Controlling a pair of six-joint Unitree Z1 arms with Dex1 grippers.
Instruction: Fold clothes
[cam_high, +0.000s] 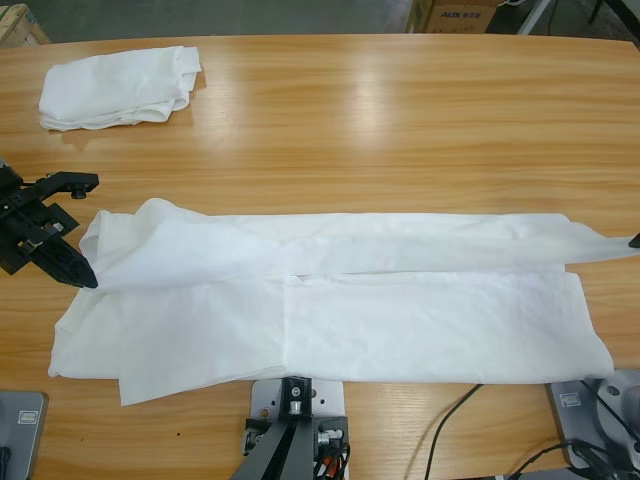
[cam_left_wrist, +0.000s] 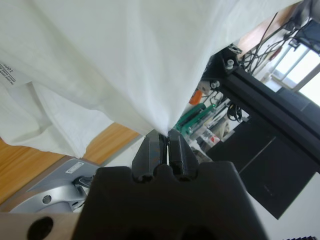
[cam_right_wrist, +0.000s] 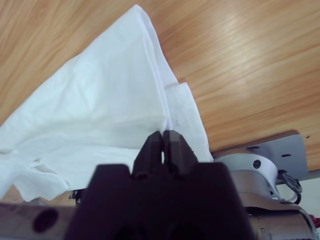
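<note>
While pincers pinch, T-shirt (cam_high: 330, 300) lies lengthwise

A long wooden desk (cam_high: 400, 110) with a glossy, honey-coloured top fills the high view, pale streaks of overhead light reflected along its grain. Beyond its far edge lies a grey floor (cam_high: 250, 18), with a cardboard box (cam_high: 455, 15) printed in dark lettering and the corner of a wooden crate (cam_high: 20, 25). In the left wrist view, black frame beams (cam_left_wrist: 270, 95), tangled cables (cam_left_wrist: 260, 40) and a bright window (cam_left_wrist: 300, 65) stand behind
</note>
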